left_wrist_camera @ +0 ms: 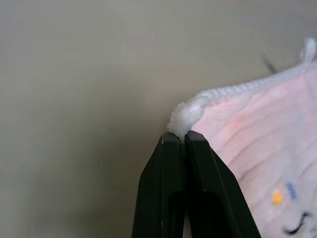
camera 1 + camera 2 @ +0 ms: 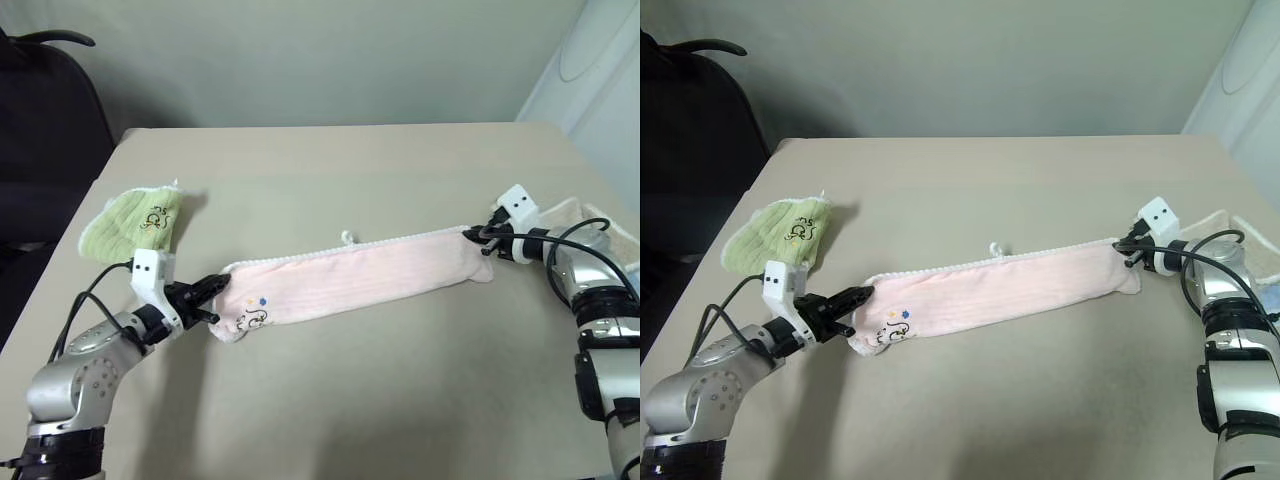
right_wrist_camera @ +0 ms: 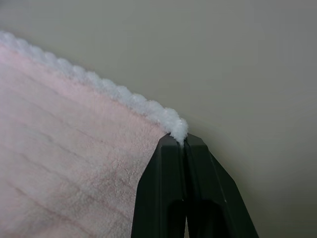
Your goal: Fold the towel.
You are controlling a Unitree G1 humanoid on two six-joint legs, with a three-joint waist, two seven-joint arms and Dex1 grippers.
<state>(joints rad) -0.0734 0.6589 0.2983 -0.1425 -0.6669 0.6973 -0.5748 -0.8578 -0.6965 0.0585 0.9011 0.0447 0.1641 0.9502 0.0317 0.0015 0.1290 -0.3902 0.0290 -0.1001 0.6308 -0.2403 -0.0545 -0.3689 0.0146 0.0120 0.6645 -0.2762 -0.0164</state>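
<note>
A black chair (image 2: 45,110) stands off the far left corner of the bench (image 2: 330,160). On the bench's left side lies a light green towel (image 2: 135,222), bunched into a rough wedge with a small dark embroidered mark showing on top.

Just in front of it, the left hand (image 2: 218,288) reaches in from the lower left. Its two black fingers (image 1: 171,198) are pressed together on the white-trimmed corner of the pink towel (image 2: 370,275); in the left wrist view a small tuft of white edging sticks out from between the fingertips.

The pink towel is folded into a long, narrow band that stretches across the middle of the bench from lower left to upper right, its far end slightly farther from the robot. Near the left end there is a small embroidered motif (image 2: 254,312) with orange and blue dots. A white trimmed edge runs along the far long side, and a small white loop (image 2: 347,237) sticks up from it about midway.

At the right end, the right hand (image 2: 478,238) is clamped on the other white-trimmed corner, fingers (image 3: 171,198) shut tight on the trim. Behind the right arm, at the bench's right edge, lies a cream-beige towel (image 2: 590,215), partly hidden by the arm.
</note>
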